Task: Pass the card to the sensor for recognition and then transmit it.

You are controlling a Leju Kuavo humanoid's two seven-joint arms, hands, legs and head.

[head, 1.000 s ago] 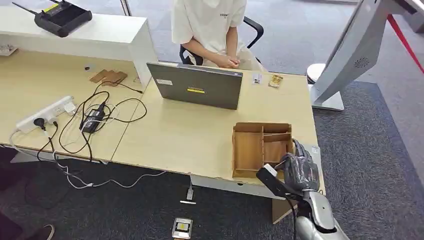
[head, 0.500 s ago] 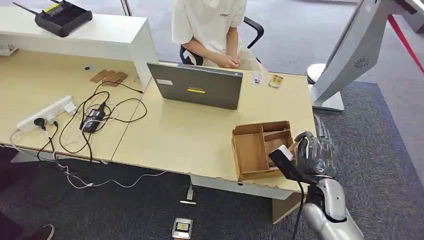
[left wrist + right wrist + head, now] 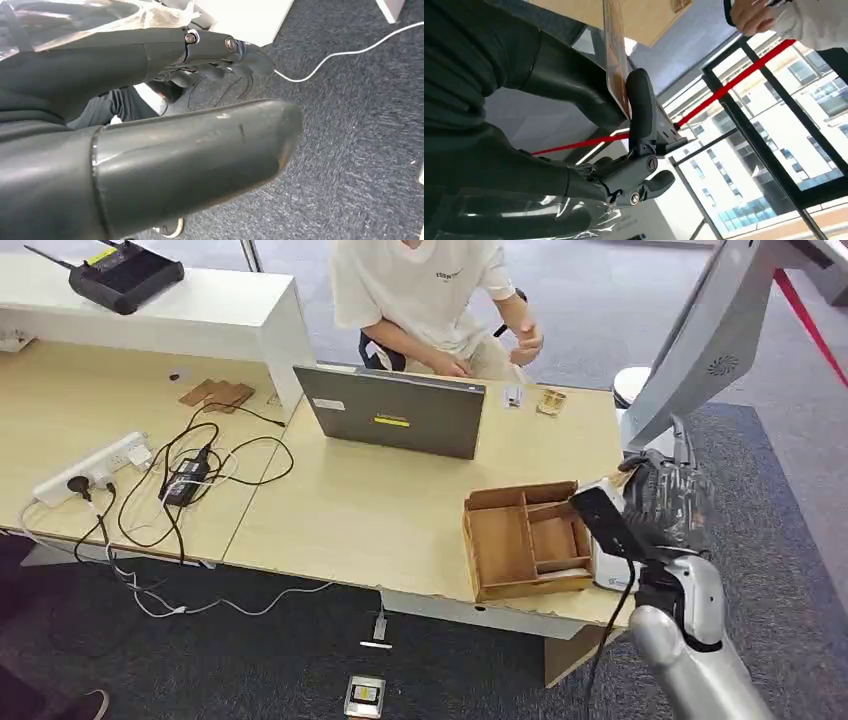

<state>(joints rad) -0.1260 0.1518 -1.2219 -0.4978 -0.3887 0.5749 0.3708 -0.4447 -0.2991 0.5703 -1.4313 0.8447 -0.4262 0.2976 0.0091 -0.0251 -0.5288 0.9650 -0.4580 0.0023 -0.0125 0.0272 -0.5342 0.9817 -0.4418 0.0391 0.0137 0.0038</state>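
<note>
The robot's right hand [image 3: 668, 502] was raised off the right end of the pale wooden desk [image 3: 380, 510], just beside the shallow, compartmented brown wooden tray [image 3: 525, 538], and it held a thin tan card [image 3: 615, 55] pinched edge-on between its thick grey thumb and a dark finger, as the right wrist view showed. The fingers [image 3: 640, 110] pressed on the card near one edge, so most of its face stood free, which would suit presenting it flat to a reader. In the head view the card itself was hard to pick out behind the hand and the black wrist camera. A small white box [image 3: 608, 565] lay on the desk between the tray and the hand; it may have been the sensor, though that could not be told for certain. The hand sat above and beside that box, not touching it, so the recognition step appeared already done. Across the desk, behind an open grey laptop [image 3: 395, 412], a seated person in a white T-shirt [image 3: 425, 290] had one hand lifted, probably waiting to receive the card next. The left hand [image 3: 150, 115] hung low over dark blue-grey carpet [image 3: 350, 125], its fingers straight and spread slightly with nothing between them, kept out of the way since one hand sufficed.
</note>
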